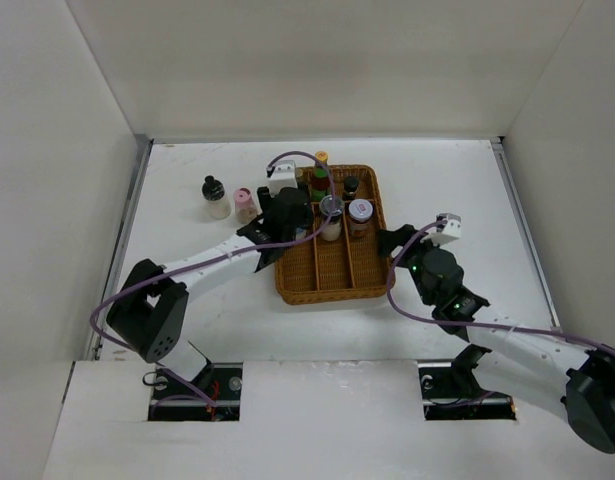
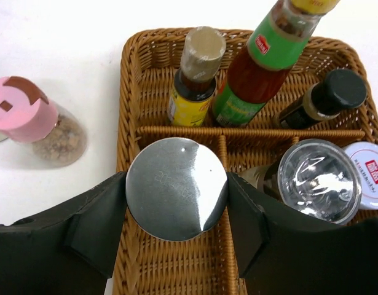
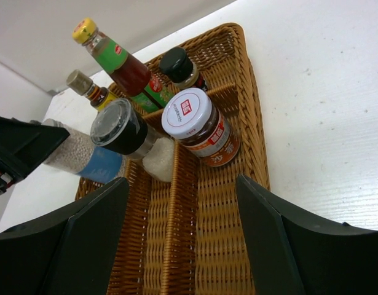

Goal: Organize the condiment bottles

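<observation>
My left gripper (image 2: 176,206) is shut on a silver-capped bottle (image 2: 176,187) over the left lane of the brown wicker tray (image 2: 130,92). In the right wrist view this bottle (image 3: 84,157) has a blue label and leans. In the tray stand a tan-capped bottle (image 2: 198,67), a yellow-capped red sauce bottle (image 2: 262,61), a black-capped bottle (image 2: 330,95), a clear-topped grinder (image 2: 311,181) and a red-white-capped jar (image 3: 195,126). A pink-capped jar (image 1: 245,203) and a black-capped bottle (image 1: 215,197) stand on the table left of the tray. My right gripper (image 3: 182,209) is open and empty over the tray's near right part.
The tray (image 1: 332,270) has lengthwise dividers, and its near half holds no bottles. White walls enclose the table on the left, back and right. My left arm (image 1: 207,265) crosses the table left of the tray.
</observation>
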{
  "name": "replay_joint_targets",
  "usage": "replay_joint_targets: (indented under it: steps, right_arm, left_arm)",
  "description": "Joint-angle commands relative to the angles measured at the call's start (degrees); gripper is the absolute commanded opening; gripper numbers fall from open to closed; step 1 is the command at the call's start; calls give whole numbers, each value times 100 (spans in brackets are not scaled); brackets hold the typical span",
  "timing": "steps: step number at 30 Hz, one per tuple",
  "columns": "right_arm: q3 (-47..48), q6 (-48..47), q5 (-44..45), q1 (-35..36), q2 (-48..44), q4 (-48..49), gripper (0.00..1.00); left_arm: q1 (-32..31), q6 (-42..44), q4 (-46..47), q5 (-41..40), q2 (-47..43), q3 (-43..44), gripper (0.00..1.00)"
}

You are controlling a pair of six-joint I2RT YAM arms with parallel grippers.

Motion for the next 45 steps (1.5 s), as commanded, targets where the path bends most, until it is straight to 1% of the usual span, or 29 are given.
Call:
replay_joint_targets:
  steps: [1,3,5,11,13,16,20,22,24,26,30,33,37,43,44,45]
  right_arm:
    - [83,-69,88,54,80,408,77]
    - [83,-51,53,54,106,425,77]
    - [91,-69,70,63,106,425,78]
    - [65,-86,88,63,54,425,79]
    - [65,-60,80,72,53,425,79]
    - [74,-86,88,72,54,417,79]
    - [47,-60,62,72,27,425,79]
    - [65,-104,106,72,45,425,79]
    - [65,-78,115,72,88,425,80]
    - [91,-60,88,72,159,425,80]
    - [127,-104,115,89,247,469,83]
    - [118,-113,115,107,221,487,83]
    - [65,-113,106,107,194,592,84]
    - [144,-174,71,221,335,584,84]
    - [162,-174,53,239,343,566,84]
    - [170,-183,53,256,344,566,84]
  left_arm:
    - [-51,121,1044,-109,-73,108,48]
    - [-51,262,1133,-205,-47,108,50]
    - [-33,393,1186,-364,93,108,55]
    - [-24,420,1116,-338,322,152,77]
    - [-51,429,1098,-338,209,161,84]
    - [-95,455,1089,-381,-221,73,87]
    - [28,394,1142,-504,-1090,-347,87]
    - [238,263,1116,-654,-1495,-620,87]
    - [536,166,1002,-707,-1672,-779,87]
    - [914,34,652,-594,-1656,-789,87]
    - [1662,-124,71,56,-1016,-429,87]
    - [1952,-133,-36,408,-453,-122,87]
    - [2059,-28,69,646,242,283,87]
    - [2120,95,192,699,972,775,86]
    - [2138,130,193,699,1068,837,85]
    - [2146,139,158,664,1174,907,78]
